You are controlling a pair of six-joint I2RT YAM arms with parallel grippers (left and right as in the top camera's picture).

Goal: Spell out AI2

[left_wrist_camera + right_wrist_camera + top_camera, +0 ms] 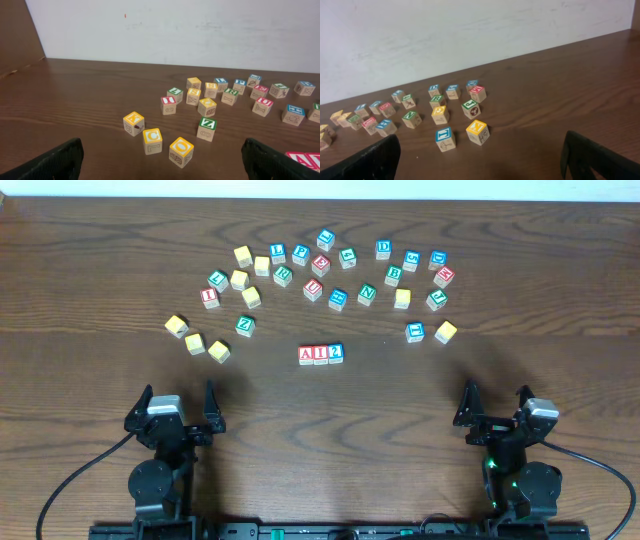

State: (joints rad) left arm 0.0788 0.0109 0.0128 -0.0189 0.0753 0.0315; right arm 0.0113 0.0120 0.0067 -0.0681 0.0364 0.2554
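Three blocks stand side by side in a row at the table's middle: a red A block, a red I block and a blue 2 block. The row's edge shows at the lower right of the left wrist view. My left gripper is open and empty near the front left. My right gripper is open and empty near the front right. Both are well back from the row.
Many loose letter blocks lie in an arc behind the row, from yellow ones at the left to a yellow K block and a blue block at the right. A white wall stands behind the table.
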